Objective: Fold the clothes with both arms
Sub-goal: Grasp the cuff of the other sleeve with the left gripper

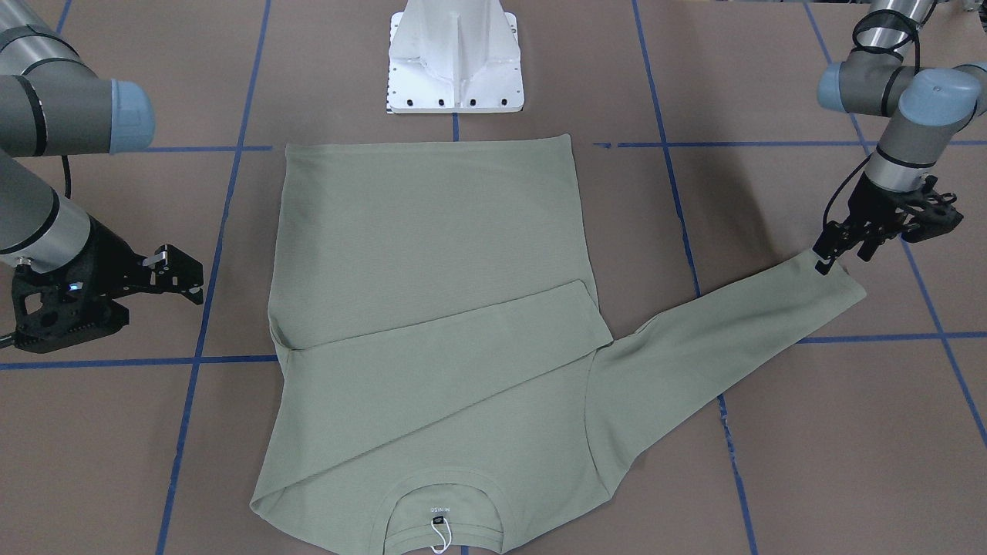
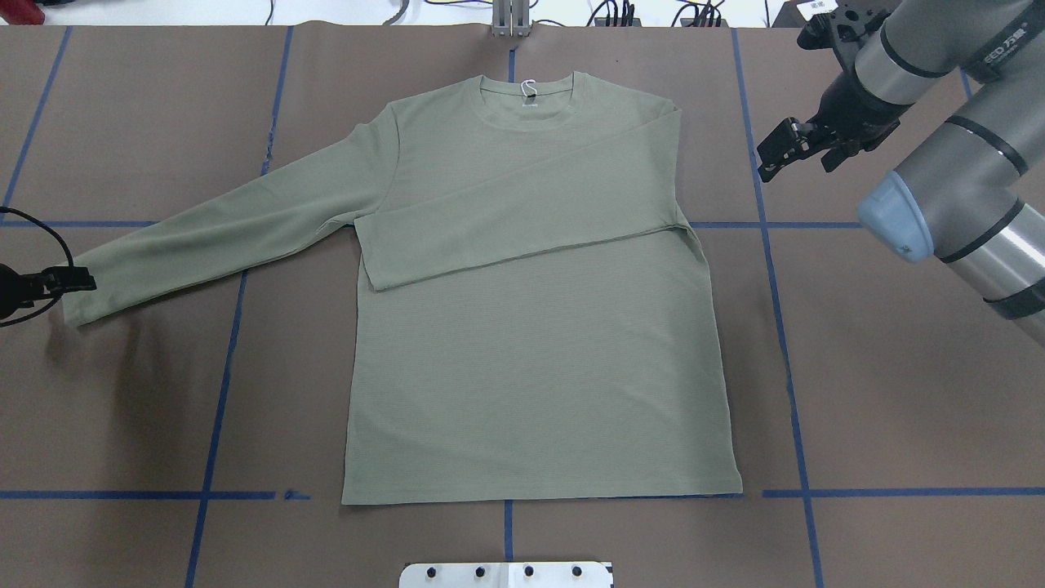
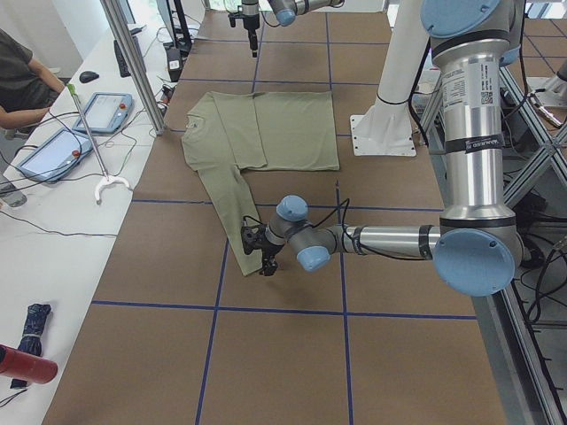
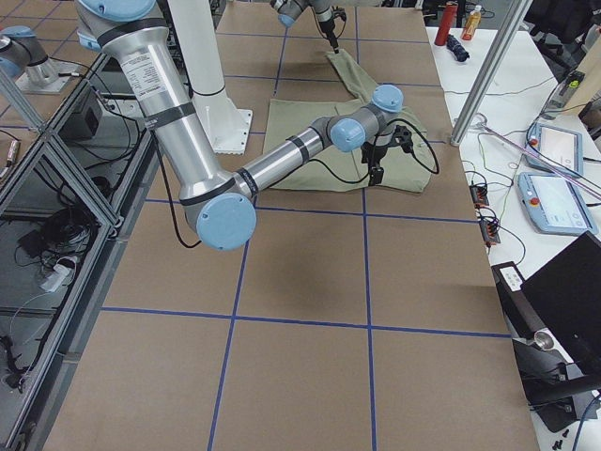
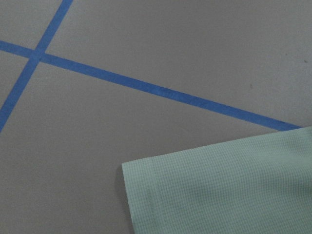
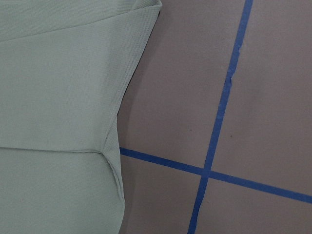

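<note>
While flat on the table [image 2: 122, 408], shirt [image 2: 531, 367]; right gripper [image 2: 767, 161] agape, empty; left gripper [image 1: 823, 260], agape.

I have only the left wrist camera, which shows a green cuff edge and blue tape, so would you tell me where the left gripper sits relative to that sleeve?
Observer: The left gripper is right at the cuff end of the shirt's outstretched sleeve. It is open and has not pinched the cloth.
Operator: Thank you. Is the other sleeve folded?
Observer: Yes, the other sleeve lies folded across the chest, with its cuff near the opposite armpit.
Operator: And the right arm?
Observer: The right gripper is beside the shirt's folded shoulder, off the cloth, holding nothing.
</note>
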Robot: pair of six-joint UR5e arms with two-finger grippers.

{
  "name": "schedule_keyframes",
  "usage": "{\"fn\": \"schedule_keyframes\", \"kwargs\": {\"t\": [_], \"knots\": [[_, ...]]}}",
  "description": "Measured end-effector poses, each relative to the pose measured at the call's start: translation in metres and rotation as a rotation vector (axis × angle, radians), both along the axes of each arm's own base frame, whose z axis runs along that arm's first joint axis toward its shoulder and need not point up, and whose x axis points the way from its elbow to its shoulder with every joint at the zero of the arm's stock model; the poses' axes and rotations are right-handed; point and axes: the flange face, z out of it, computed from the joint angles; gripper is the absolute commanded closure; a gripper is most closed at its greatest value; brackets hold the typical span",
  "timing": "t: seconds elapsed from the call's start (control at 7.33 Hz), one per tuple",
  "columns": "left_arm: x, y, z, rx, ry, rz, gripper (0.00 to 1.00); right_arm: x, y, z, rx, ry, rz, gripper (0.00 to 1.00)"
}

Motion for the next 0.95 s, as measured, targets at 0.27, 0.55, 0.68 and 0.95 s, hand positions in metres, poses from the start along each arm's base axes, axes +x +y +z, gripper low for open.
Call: {"fn": "schedule_keyframes", "kwargs": {"t": [0.27, 0.55, 0.68, 0.95], "knots": [[0.0019, 0.0010, 0.0030, 0.003, -0.011, -0.001, 0.07, 0.0013, 0.0002, -0.0004, -0.003, -0.006, -0.002, 0.00], [0.0037, 0.0016, 0.0037, 0.009, -0.020, -0.003, 0.18, 0.0036, -0.0002, -0.0013, -0.007, -0.012, -0.001, 0.00], [0.0041, 0.0018, 0.0038, 0.010, -0.021, -0.003, 0.24, 0.0041, -0.0003, -0.0016, -0.007, -0.014, -0.001, 0.00], [0.0049, 0.0021, 0.0037, 0.010, -0.021, -0.003, 0.33, 0.0049, -0.0005, -0.0019, -0.007, -0.015, 0.000, 0.00]]}}
